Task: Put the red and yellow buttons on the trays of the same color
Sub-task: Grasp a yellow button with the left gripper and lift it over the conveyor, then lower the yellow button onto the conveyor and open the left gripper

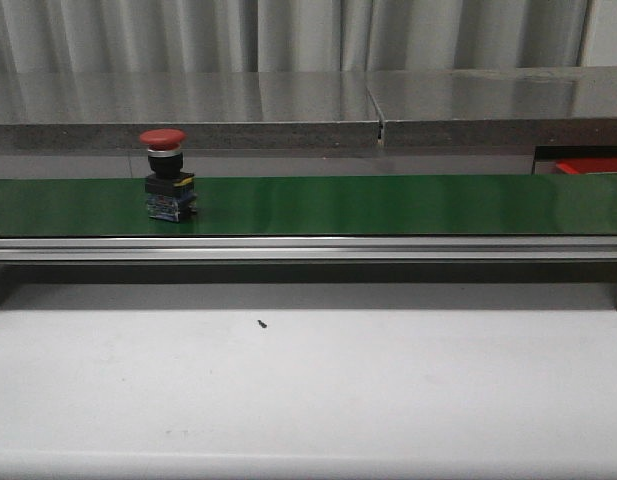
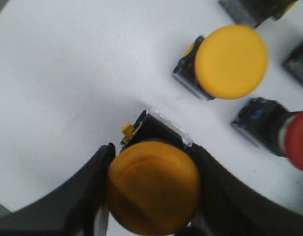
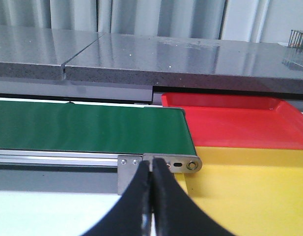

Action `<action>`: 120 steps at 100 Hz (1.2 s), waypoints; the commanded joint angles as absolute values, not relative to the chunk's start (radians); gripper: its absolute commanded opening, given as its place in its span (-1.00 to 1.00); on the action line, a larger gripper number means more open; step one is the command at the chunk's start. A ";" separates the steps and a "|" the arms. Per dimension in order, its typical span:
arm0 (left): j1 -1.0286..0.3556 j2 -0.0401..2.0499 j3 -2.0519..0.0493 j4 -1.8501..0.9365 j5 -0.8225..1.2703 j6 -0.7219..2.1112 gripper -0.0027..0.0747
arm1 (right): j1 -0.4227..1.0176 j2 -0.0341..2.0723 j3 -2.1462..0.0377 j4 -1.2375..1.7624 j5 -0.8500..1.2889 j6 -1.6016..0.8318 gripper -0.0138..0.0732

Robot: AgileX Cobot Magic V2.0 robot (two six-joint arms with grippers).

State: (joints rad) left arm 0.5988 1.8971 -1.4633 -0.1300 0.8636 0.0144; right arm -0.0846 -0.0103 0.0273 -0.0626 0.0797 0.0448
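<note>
Conveyor first, from the front view: a green belt [image 1: 388, 205] runs across the far side of the white bench [image 1: 308, 390], and one red button [image 1: 168, 183] stands upright on it toward the left, mushroom cap on top of a dark body with a blue and yellow base. I judge it sits there because the belt carries parts along to my right, where the trays wait. Neither arm shows in this view.

On the left wrist view, the left gripper [image 2: 152, 189] is clamped on a yellow button [image 2: 152, 189], a black jaw pressed against each side of the wide orange-yellow cap, the dark body and a small yellow tab showing beneath. Gripping across the cap keeps the part upright, I reckon. Near it on the white surface stand a second yellow button [image 2: 231, 61] and another red button [image 2: 289, 135] (more dark bodies sit blurred at the frame edge).

On the right wrist view, the right gripper [image 3: 152, 196] has its jaws together and empty, hanging just short of the belt's end roller. Beyond it the yellow tray [image 3: 249, 196] sits nearer and the red tray [image 3: 234, 123] behind, touching edge to edge.
</note>
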 commanded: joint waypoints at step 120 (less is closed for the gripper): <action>0.148 1.803 -1.490 -0.265 0.819 0.139 -0.30 | -0.083 -0.024 0.026 -0.072 -0.005 0.043 -0.83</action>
State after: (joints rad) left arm 0.1556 1.8487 -1.4633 -0.2492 0.8504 0.1382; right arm -0.0846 -0.0103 0.0273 -0.0626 0.0797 0.0448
